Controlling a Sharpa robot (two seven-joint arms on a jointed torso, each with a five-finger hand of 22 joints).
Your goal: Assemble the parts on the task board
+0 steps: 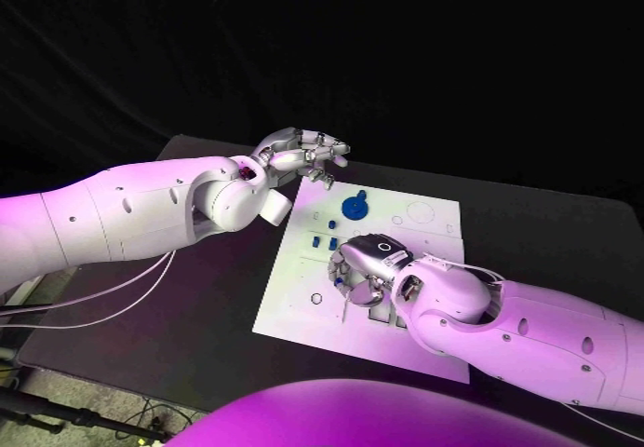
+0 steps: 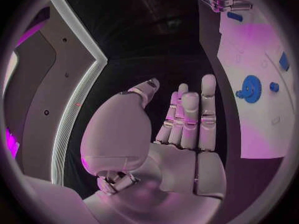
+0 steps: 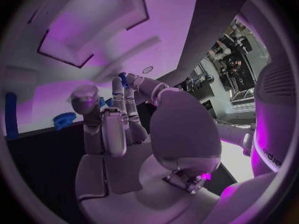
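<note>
The right hand (image 1: 369,270) is hovering low over the task board (image 1: 302,298), pinching a small blue part (image 3: 122,78), while the open, empty left hand (image 1: 306,154) is waiting at the blue gear's (image 1: 355,207) eleven o'clock.
</note>
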